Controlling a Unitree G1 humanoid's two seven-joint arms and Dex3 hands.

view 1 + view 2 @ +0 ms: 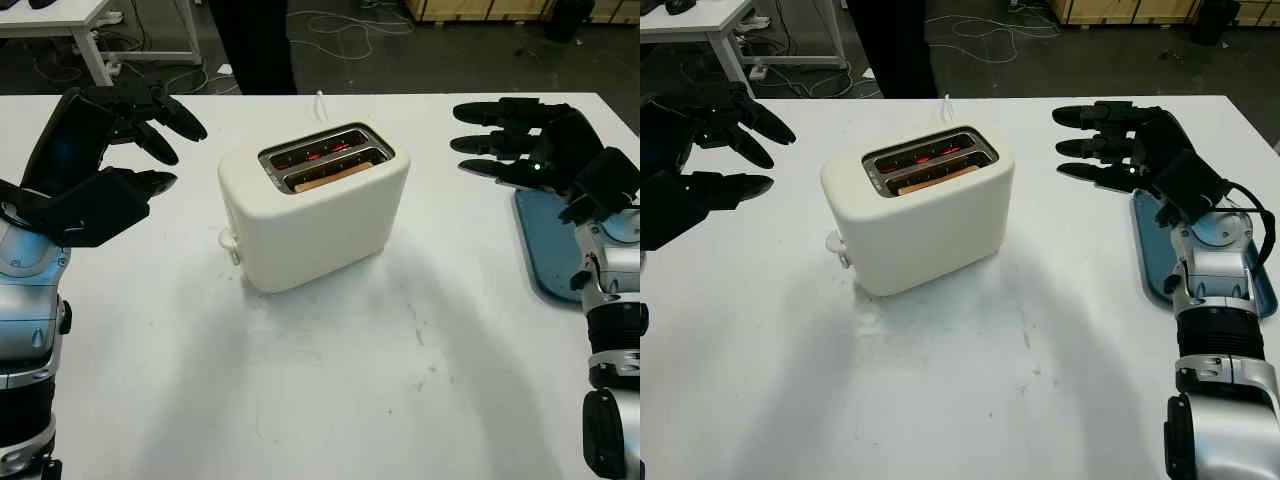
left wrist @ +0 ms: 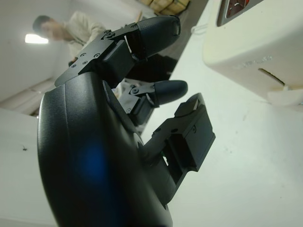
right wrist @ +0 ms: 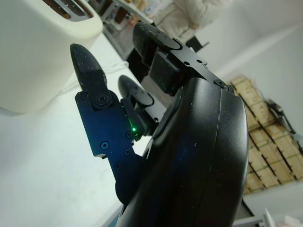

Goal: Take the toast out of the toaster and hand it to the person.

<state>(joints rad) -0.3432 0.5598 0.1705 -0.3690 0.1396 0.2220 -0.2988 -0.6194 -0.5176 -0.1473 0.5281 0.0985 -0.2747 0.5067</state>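
Note:
A cream two-slot toaster [image 1: 312, 210] stands in the middle of the white table [image 1: 330, 380]. A slice of toast [image 1: 332, 177] sits low in the nearer slot; the far slot glows red inside. My left hand [image 1: 150, 140] is open, raised left of the toaster with a gap between. My right hand [image 1: 490, 140] is open, held to the toaster's right and apart from it. A person [image 1: 250, 45] in dark trousers stands beyond the table's far edge. The toaster's side and lever [image 2: 284, 94] appear in the left wrist view.
A blue tray [image 1: 545, 245] lies on the table at the right, under my right forearm. A white cord [image 1: 320, 100] runs from behind the toaster toward the far edge. Another white table [image 1: 60, 20] and floor cables stand at the back.

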